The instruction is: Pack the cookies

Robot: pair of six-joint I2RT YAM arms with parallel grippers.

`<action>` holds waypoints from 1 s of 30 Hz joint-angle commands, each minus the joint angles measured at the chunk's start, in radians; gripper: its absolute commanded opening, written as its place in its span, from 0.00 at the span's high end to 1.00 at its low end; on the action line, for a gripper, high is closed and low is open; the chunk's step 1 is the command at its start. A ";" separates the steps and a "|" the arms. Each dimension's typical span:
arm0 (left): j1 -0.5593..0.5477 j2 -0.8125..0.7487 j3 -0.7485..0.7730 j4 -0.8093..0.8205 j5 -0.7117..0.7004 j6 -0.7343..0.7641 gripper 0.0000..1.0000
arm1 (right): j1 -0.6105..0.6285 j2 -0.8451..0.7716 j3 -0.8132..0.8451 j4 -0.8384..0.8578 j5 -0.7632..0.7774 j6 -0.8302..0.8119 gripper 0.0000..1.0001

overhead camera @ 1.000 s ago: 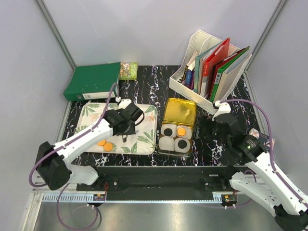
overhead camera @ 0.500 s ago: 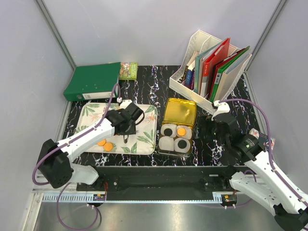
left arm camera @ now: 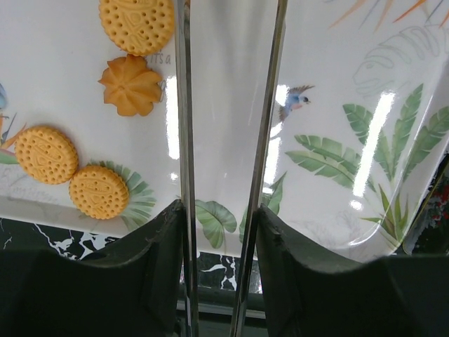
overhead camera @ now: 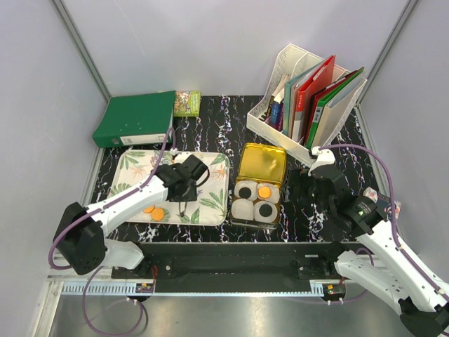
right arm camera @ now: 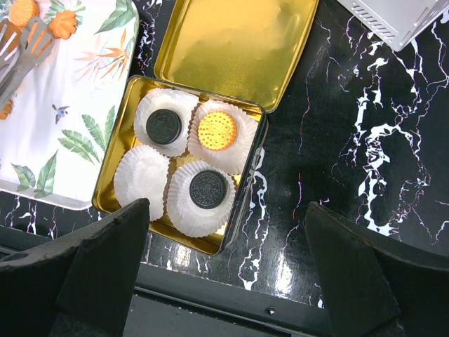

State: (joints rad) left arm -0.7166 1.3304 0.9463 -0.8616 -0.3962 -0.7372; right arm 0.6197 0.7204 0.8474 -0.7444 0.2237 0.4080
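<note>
**Cookie packing: at least 6 on the tray, 3 in the tin**

So the left pincer (left arm camera: 221,210) is clamped on a pair of metal tongs (left arm camera: 184,105), its fingers squeezing the 2 blades from the outside. It hangs over the leaf-print tray (left arm camera: 337,84). At least 6 orange cookies (left arm camera: 137,24) lie on the tray, 4 of them ahead of that pincer and left of the blades: 3 round, 1 flower-shaped. The farthest round one of these 4 is just beside the left blade.

The right pincer (right arm camera: 226,210) is spread wide, holding nothing. The gold tin (right arm camera: 105,200) sits below and ahead of it, with its lid (right arm camera: 238,49) flipped open beyond. The tin holds 4 white paper cups (right arm camera: 140,172). 2 carry a black cookie (right arm camera: 165,126), 1 an orange one, and the cup nearest the left finger is bare.
</note>
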 commanded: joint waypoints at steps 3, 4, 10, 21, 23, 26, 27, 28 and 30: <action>0.009 -0.059 -0.018 0.018 0.008 -0.022 0.53 | -0.003 -0.009 0.002 0.040 0.009 -0.011 0.00; 0.011 -0.063 -0.020 0.016 0.008 -0.021 0.53 | -0.003 -0.010 0.002 0.039 0.009 -0.011 0.00; 0.011 -0.051 -0.023 0.015 0.017 -0.018 0.54 | -0.003 -0.015 0.001 0.042 0.011 -0.009 0.00; 0.011 -0.086 0.023 -0.023 0.007 -0.002 0.79 | -0.003 -0.012 0.001 0.042 0.014 -0.008 0.00; 0.009 -0.117 0.045 -0.051 -0.004 -0.001 0.79 | -0.003 -0.010 0.001 0.042 0.014 -0.011 0.00; 0.009 -0.163 0.130 -0.103 -0.030 0.008 0.80 | -0.003 -0.010 0.001 0.042 0.012 -0.006 0.00; 0.009 -0.172 0.152 -0.117 -0.039 0.010 0.80 | -0.003 -0.007 0.001 0.042 0.011 -0.008 0.00; 0.009 -0.195 0.172 -0.129 -0.043 0.012 0.80 | -0.003 -0.006 0.001 0.043 0.011 -0.008 0.00; 0.009 -0.215 0.221 -0.154 -0.032 0.021 0.80 | -0.003 -0.004 0.001 0.043 0.009 -0.008 0.00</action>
State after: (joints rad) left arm -0.7113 1.1969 1.0386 -0.9730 -0.4004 -0.7425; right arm 0.6197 0.7139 0.8467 -0.7444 0.2237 0.4084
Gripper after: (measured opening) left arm 0.310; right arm 0.994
